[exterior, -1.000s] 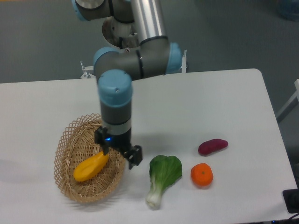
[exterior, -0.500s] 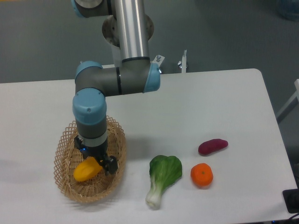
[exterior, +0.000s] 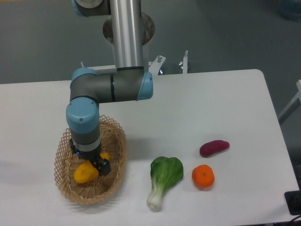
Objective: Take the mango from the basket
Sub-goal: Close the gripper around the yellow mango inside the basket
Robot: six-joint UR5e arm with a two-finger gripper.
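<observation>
The yellow-orange mango (exterior: 83, 173) lies in the tan wicker basket (exterior: 115, 181) at the front left of the table. My gripper (exterior: 89, 162) points straight down into the basket, right over the middle of the mango, and hides only its middle part. Only the mango's lower left end and a small bit at the right show. The fingers are low on either side of the fruit; I cannot tell whether they press on it.
A green bok choy (exterior: 163, 179) lies right of the basket. An orange tangerine (exterior: 203, 176) and a purple sweet potato (exterior: 214, 148) lie further right. The arm's elbow (exterior: 113, 87) hangs above the basket's far rim.
The gripper has moved left from the basket's right rim to above the mango's middle and has come lower, covering more of the fruit. The mango has stayed in place.
</observation>
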